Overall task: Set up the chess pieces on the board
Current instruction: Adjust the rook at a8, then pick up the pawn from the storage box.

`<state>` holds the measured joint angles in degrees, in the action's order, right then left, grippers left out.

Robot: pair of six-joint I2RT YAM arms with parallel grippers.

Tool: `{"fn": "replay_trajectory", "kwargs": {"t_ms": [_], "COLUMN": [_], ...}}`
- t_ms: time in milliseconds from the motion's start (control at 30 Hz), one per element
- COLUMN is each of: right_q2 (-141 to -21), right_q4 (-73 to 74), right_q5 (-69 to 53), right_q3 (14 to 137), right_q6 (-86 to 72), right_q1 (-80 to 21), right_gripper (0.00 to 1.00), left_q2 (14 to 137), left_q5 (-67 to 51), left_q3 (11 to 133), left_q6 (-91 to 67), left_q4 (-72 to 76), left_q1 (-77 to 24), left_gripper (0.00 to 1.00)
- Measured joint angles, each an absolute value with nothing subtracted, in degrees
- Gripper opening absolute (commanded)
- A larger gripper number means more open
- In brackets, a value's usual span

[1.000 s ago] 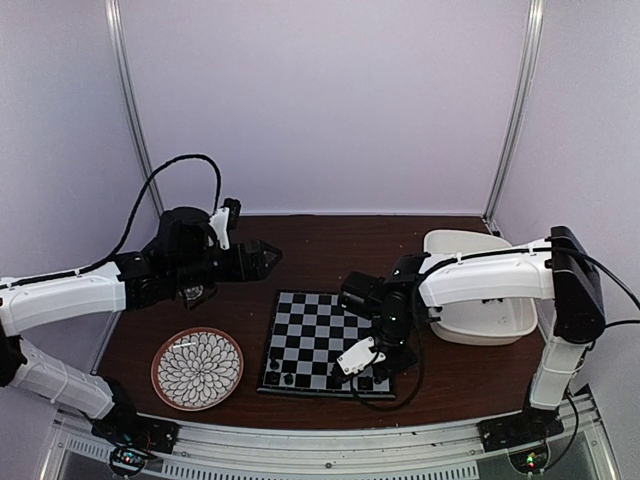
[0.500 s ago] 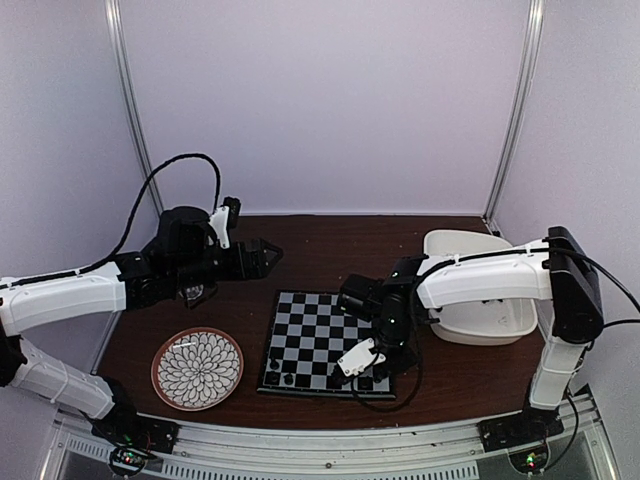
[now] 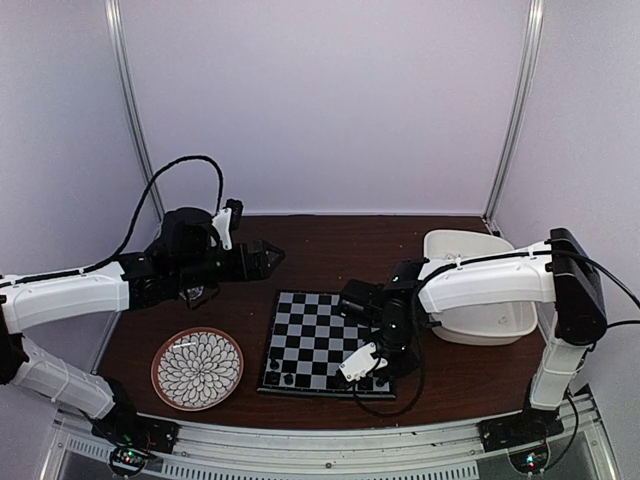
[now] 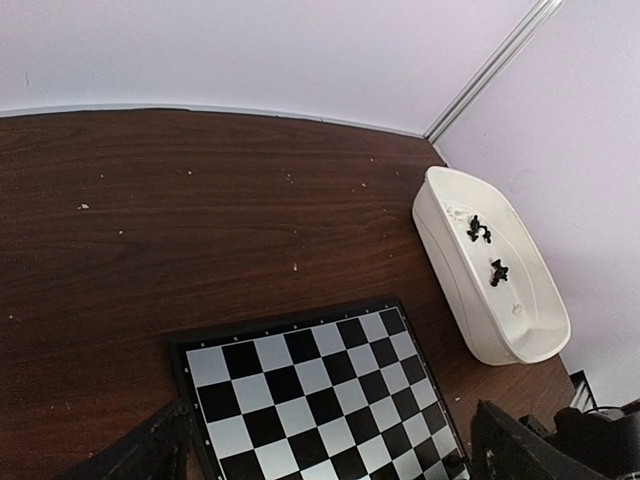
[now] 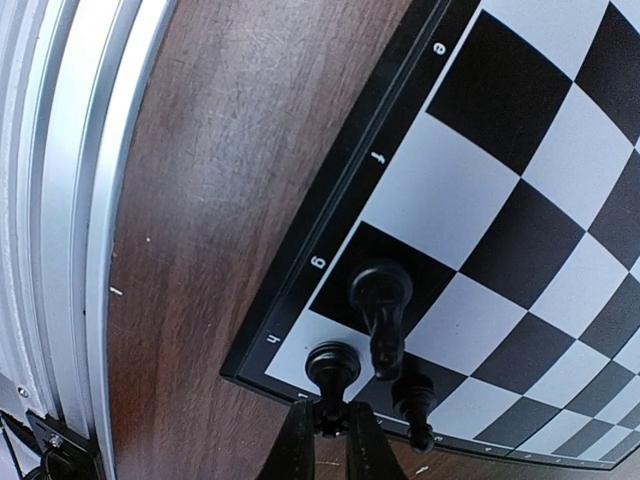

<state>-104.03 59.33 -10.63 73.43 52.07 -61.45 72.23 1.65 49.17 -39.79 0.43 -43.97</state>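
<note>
Three black pieces (image 5: 380, 300) crowd the corner of the board (image 5: 520, 230). The right gripper (image 5: 325, 428) pinches one by its top; it is probably light and slippery.

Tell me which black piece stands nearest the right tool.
The piece on the pale corner square; its head sits between the right tool's fingers, unlike its two neighbours.

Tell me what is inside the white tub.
A few black chess pieces lie in the white tub. Faint pale shapes beside them may be white pieces; cannot tell. In the top view the right arm covers part of it.
</note>
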Motion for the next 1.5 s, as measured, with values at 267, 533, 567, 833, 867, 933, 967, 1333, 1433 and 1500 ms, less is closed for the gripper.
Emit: {"fn": "replay_trajectory", "kwargs": {"t_ms": [267, 533, 567, 833, 867, 933, 967, 1333, 1433, 1500], "right_q2": [-103.94, -96.73, -95.07, -89.49, -89.89, -91.31, -92.05, -98.54, -101.75, -104.62], "right_q4": [59.07, 65.25, 65.93, 66.11, 65.63, 64.55, 63.92, 63.24, 65.01, 66.19], "right_q5": [-9.41, -9.56, -9.61, -15.40, -15.64, -16.60, -16.56, -4.05, -0.82, 0.54], "right_q3": [73.08, 76.66, 77.67, 83.18, 83.68, 85.30, 86.04, 86.61, 86.56, 86.32], "right_q6": [50.89, 50.33, 50.06, 43.11, 41.76, 38.33, 36.58, 30.17, 31.79, 33.54], "right_q1": [-61.54, -62.00, -61.89, -41.56, -37.76, -28.58, -24.53, -6.07, -5.04, -4.75], "right_gripper": [0.35, 0.36, 0.36, 0.33, 0.33, 0.33, 0.32, 0.29, 0.27, 0.27], "left_q2": [72.27, 72.31, 72.40, 78.32, 78.91, 79.48, 79.68, 84.71, 85.30, 85.41], "left_q5": [1.32, 1.28, 1.21, -2.76, -3.77, -5.39, -6.09, -13.54, -14.79, -15.51], "left_q3": [49.17, 49.17, 49.17, 52.66, 53.25, 54.26, 54.76, 61.71, 61.71, 61.71], "left_q6": [-40.01, -39.97, -39.94, -37.19, -36.38, -34.96, -34.57, -30.04, -30.06, -30.04], "left_q4": [0.45, 0.45, 0.47, -0.16, -0.14, -0.12, -0.12, -1.56, -1.58, -1.58], "left_q1": [-43.97, -43.97, -43.97, -44.21, -44.36, -44.73, -44.86, -45.12, -45.12, -45.12], "left_gripper": [0.98, 0.97, 0.97, 0.97, 0.94, 0.81, 0.78, 0.76, 0.76, 0.76]}}
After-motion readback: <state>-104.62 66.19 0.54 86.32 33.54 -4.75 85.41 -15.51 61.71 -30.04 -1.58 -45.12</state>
